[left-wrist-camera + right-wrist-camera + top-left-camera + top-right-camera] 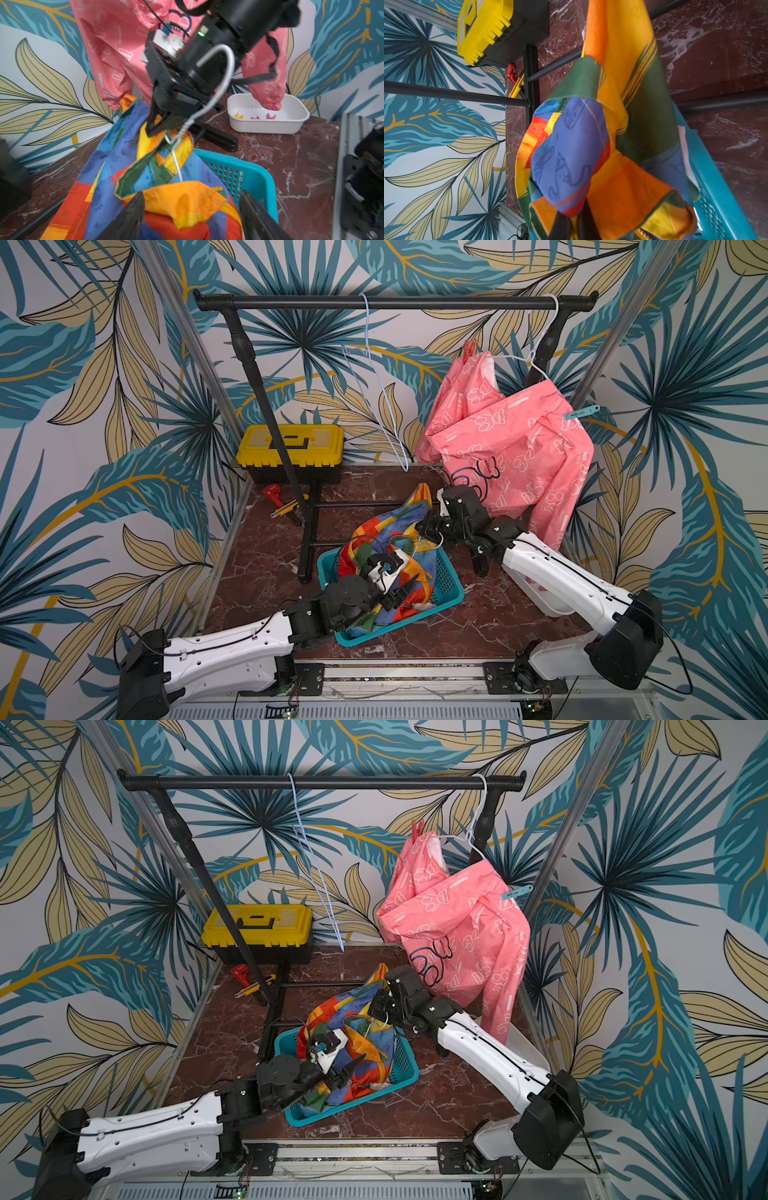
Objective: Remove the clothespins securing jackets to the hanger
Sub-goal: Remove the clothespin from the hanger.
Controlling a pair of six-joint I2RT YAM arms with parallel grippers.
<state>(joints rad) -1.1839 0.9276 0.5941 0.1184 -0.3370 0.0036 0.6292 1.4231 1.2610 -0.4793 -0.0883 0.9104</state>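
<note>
Far left: yellow toolbox on the bench, behind the black rack.

Left claw over the teal basket. Fingers spread, gripping nothing; fabric lies just beneath them.

Rainbow-striped jacket heaped in the basket, one part lifted. A wire hanger is threaded through its neck.

Right claw pressed together, pinching a fold of that jacket beside the hanger's twisted neck.

Further right: pink jacket hangs from the rack. Red-pink clothespin clipped at one shoulder, light blue clothespin at the other.

White tray on the bench, under the pink sleeve, holds a yellow clothespin and red clothespins.
</note>
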